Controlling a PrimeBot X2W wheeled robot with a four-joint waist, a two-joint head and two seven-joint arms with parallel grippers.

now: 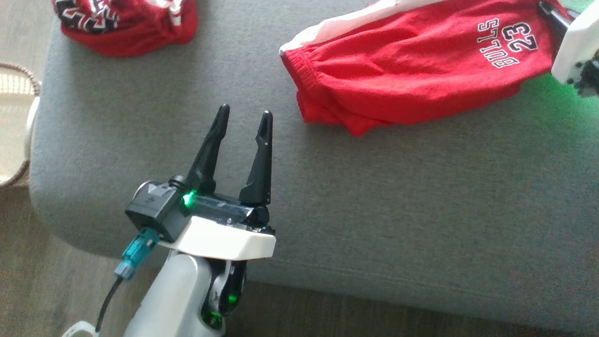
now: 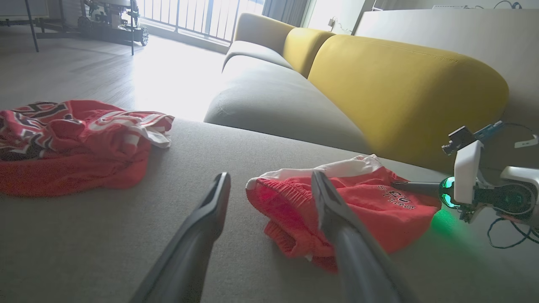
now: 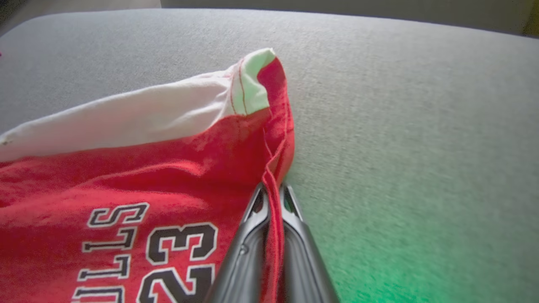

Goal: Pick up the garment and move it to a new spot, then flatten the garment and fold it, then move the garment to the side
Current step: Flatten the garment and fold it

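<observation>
The garment [image 1: 412,70], red shorts with a white side panel and "BULLS 23" printed on them, lies bunched on the grey cushion [image 1: 374,210] at the upper right. My right gripper [image 3: 274,188] is shut on a red hem edge at the garment's [image 3: 147,168] right end; in the head view its dark fingers [image 1: 551,11] reach in from the top right corner. My left gripper [image 1: 245,112] hovers open over bare cushion, left of the garment's waistband and apart from it. In the left wrist view the garment [image 2: 379,210] lies just beyond its open fingertips [image 2: 223,179].
A second red, black and white garment [image 1: 126,23] lies crumpled at the cushion's far left corner. A woven basket [image 1: 14,117] stands on the floor off the left edge. Wooden floor [image 1: 47,281] runs along the near edge. A yellow sofa back [image 2: 400,84] rises behind.
</observation>
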